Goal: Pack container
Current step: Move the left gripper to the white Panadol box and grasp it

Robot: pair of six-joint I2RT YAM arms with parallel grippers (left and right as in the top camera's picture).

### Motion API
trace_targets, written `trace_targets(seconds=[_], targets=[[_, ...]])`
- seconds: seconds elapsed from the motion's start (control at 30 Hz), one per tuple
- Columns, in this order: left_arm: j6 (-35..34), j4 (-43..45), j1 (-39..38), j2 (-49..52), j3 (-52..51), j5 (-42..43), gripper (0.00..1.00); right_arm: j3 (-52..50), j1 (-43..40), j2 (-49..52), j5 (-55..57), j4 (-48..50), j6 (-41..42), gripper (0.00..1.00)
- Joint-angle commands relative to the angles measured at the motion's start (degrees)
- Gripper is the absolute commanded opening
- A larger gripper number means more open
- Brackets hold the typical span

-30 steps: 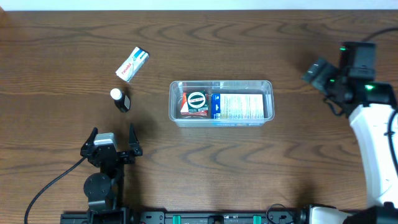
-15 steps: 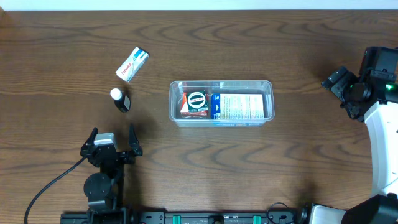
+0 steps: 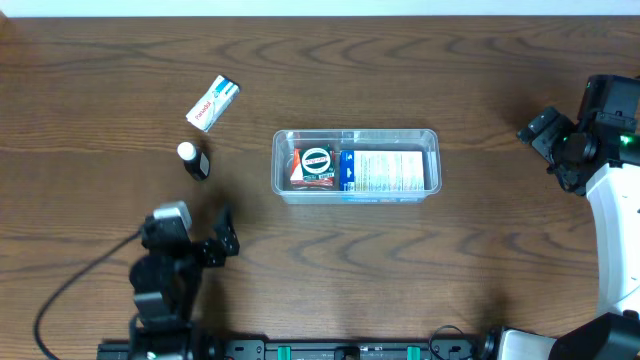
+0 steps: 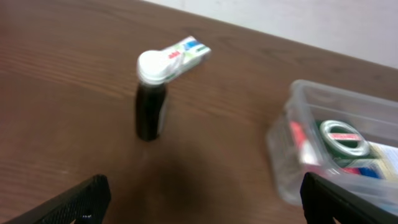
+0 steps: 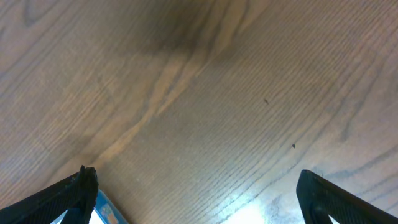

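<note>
Your left claw (image 4: 202, 198) is released, its fingers spread wide with nothing between them. It hangs low over the near-left part of the worktop (image 3: 450, 270). In its wrist view it faces a dark bottle (image 4: 151, 106) with a white cap. The bottle stands upright on the wood and is clear of both fingers. Beyond the bottle lies a white carton (image 4: 188, 51) with red and blue print. From overhead you see that the carton is apart from the bottle, farther back on the left.

The container (image 3: 356, 165) sits near the middle of the worktop, to the right of the bottle, with its long side running left to right. Inside it, a red packet (image 3: 315, 166) with a round green-and-white label lies at the left end. A blue and white box (image 3: 386, 171) lies just beside the packet and fills the rest.

Your right claw (image 5: 196, 186) is also released and empty. It is out at the right edge, well apart from the container, with a blue and white corner showing by its left finger.
</note>
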Motion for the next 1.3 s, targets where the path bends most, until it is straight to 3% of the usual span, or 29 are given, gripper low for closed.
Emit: trace_targets(seconds=[0.0, 0.3, 0.47, 0.77, 1.07, 1.27], targets=[[-0.15, -2.64, 0.24, 10.58, 13.40, 4.35, 0.98, 0.20, -0.59, 0.07, 0.22, -0.07, 0.50, 0.99], [12.00, -32.81, 0.24, 51.10, 55.34, 4.96, 0.98, 0.20, -0.59, 0.07, 0.22, -0.07, 0.50, 0.99], [13.51, -34.95, 0.24, 67.78, 70.58, 4.98, 0.98, 0.20, -0.59, 0.07, 0.22, -0.07, 0.50, 0.99], [20.24, -19.74, 0.24, 83.78, 72.91, 3.61, 0.98, 0.20, -0.59, 0.07, 0.22, -0.07, 0.50, 0.99], [24.81, -16.31, 0.24, 93.39, 72.91, -8.87, 0.98, 0.20, -0.59, 0.07, 0.22, -0.07, 0.50, 0.99], [27.17, -14.36, 0.24, 97.09, 72.91, -6.95, 0.98, 0.20, -0.59, 0.07, 0.22, -0.07, 0.50, 0.99]])
